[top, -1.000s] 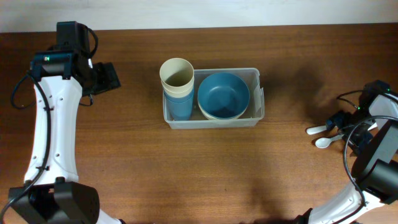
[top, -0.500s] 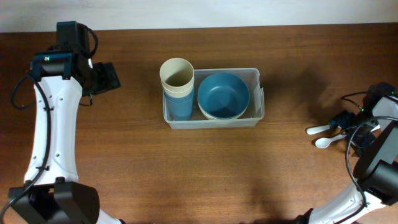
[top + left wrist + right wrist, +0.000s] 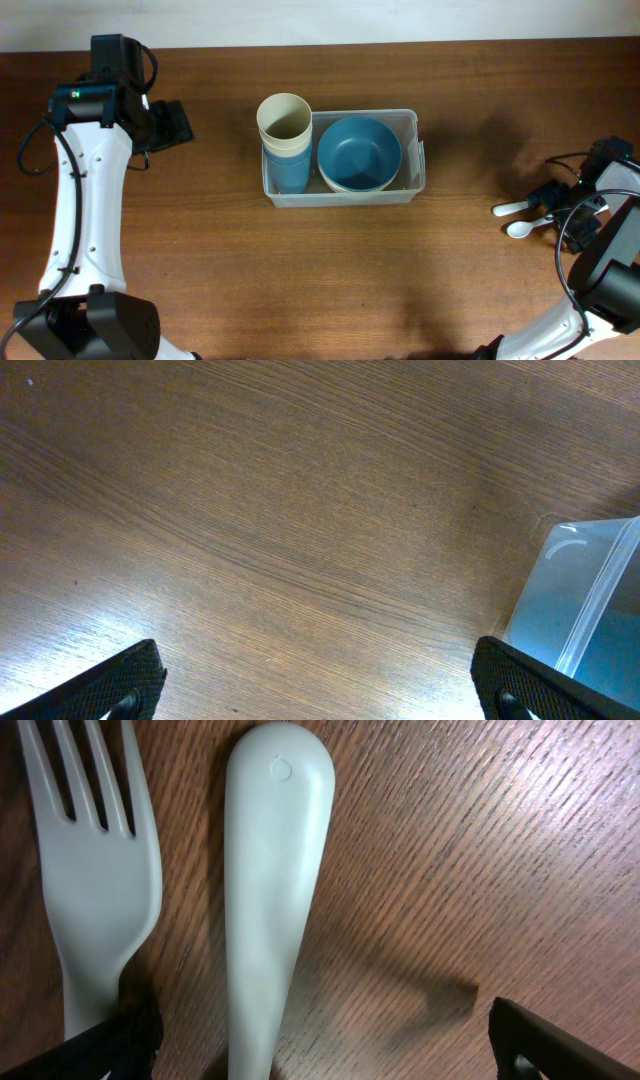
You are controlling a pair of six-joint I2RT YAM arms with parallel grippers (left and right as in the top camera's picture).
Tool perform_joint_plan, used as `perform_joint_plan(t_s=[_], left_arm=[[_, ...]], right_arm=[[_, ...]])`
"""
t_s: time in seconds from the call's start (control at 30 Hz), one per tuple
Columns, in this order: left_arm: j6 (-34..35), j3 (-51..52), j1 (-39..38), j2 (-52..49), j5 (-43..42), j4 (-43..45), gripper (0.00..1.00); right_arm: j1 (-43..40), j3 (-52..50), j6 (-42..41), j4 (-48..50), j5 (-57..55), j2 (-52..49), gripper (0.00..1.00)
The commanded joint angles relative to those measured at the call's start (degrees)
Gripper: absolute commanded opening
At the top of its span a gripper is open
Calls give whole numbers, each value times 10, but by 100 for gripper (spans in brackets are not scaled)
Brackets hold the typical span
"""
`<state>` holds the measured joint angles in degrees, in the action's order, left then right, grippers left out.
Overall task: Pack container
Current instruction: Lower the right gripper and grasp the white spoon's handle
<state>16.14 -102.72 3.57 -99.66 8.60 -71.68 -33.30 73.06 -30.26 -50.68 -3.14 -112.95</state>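
A clear plastic container (image 3: 340,198) sits at the middle of a brown wooden bench (image 3: 300,280). At its left end stands a stack of cups (image 3: 285,125), a cream one on top of blue ones, rising above the rim. To the right of the stack, a blue bowl (image 3: 359,148) is nested in a cream bowl (image 3: 345,185) that shows only as a thin edge on the near side.

The left pincer (image 3: 172,124) hangs over bare wood, well to the left of the container. In its wrist camera only the two dark fingertips show, in the bottom corners, spread wide apart, and one rounded corner of the container (image 3: 590,610) is cut off at the right edge.

The right pincer (image 3: 553,195) is at the far right of the bench, its arm partly out of frame. Its fingers are apart, low over a white plastic fork (image 3: 90,870) and a white plastic handle (image 3: 275,890) lying side by side. The handle's other end is cut off in the wrist camera, but the overhead view shows that the utensil is a spoon.
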Motion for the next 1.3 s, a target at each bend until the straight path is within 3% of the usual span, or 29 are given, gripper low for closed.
perform_joint_plan(t_s=[0.0,0.03,0.17,0.5,0.8,0.97,1.27], left_arm=[[6,5,2,0,2,1,100],[6,5,2,0,2,1,100],[6,5,2,0,2,1,100],[6,5,2,0,2,1,100],[6,5,2,0,2,1,100],[6,5,2,0,2,1,100],[6,5,2,0,2,1,100]], right_arm=[[-1,-14,-7,3,3,0,99],[-1,-14,-7,4,6,0,100],[-1,-14,-7,10,24,0,77],[-1,-14,-7,15,30,0,36],[-1,-14,-7,23,55,0,24],[-1,-14,-7,24,55,0,7],[-1,-13,-7,23,59,0,6]])
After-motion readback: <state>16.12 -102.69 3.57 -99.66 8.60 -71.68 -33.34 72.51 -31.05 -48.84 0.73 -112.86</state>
